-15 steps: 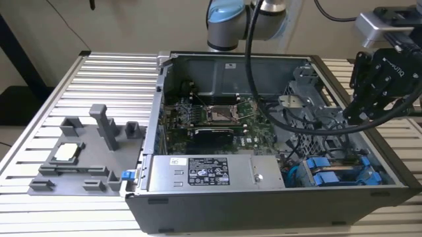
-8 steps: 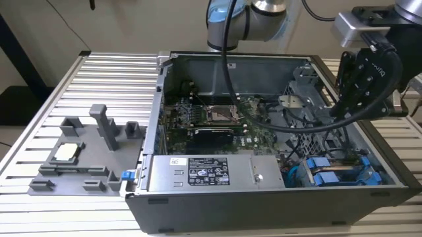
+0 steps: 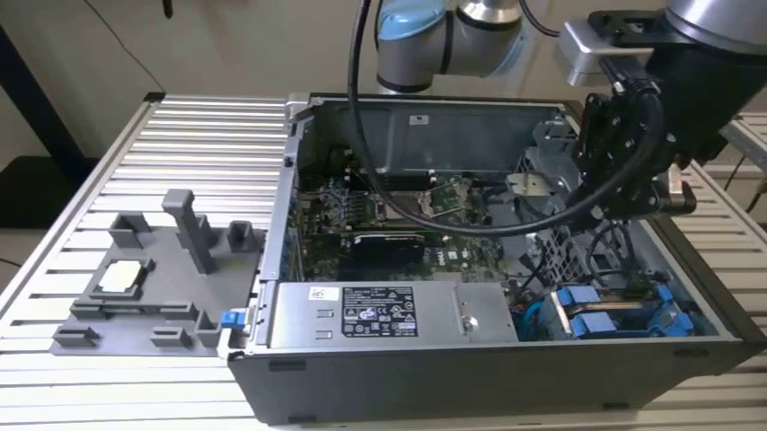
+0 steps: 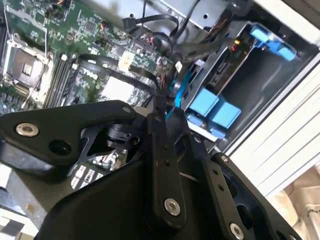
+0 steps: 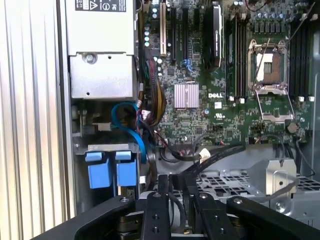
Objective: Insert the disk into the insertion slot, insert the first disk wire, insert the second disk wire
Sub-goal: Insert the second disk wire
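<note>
A table (image 3: 192, 135) of ribbed aluminium slats spreads under soft, even light, and its slats (image 5: 25, 125) also run alongside in the first wrist view. Behind it is a plain beige wall (image 3: 240, 45). A dark upright post (image 3: 30, 90) and pale floor (image 3: 13, 238) are at the exterior view's left.

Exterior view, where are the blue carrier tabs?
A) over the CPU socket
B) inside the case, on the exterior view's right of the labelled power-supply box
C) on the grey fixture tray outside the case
B: the blue carrier tabs sit inside the case, in its corner bay on the exterior view's right of the power-supply box.
</note>
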You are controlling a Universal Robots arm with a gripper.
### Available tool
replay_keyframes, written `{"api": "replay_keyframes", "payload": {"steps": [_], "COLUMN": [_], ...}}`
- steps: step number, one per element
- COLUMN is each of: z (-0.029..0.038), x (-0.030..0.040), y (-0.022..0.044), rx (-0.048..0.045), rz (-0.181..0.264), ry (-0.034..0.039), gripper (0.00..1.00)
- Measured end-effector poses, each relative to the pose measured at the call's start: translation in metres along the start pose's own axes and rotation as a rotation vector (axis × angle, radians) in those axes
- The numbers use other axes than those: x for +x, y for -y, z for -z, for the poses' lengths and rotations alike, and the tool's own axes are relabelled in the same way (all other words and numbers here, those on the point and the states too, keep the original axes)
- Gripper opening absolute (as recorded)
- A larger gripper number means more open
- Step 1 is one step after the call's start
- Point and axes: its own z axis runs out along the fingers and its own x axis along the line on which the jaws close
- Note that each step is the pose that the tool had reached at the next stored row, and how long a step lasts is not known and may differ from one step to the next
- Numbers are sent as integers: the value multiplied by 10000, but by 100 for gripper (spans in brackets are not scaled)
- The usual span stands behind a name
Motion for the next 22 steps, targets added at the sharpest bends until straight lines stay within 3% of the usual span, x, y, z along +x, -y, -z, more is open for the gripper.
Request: {"api": "replay_keyframes", "payload": {"steps": [3, 4, 7, 9, 19, 22], "z": [-1, -2, -11, -21, -86, -104], "x": [-1, -8, -47, -84, -194, -200], "y": [-44, -54, -88, -113, -163, -184], "rx": [8, 73, 432, 601, 865, 1008], "rz": [-15, -8, 23, 39, 229, 236], "ry": [1, -28, -347, -485, -1251, -1279], "gripper": [27, 27, 27, 27, 27, 27]}}
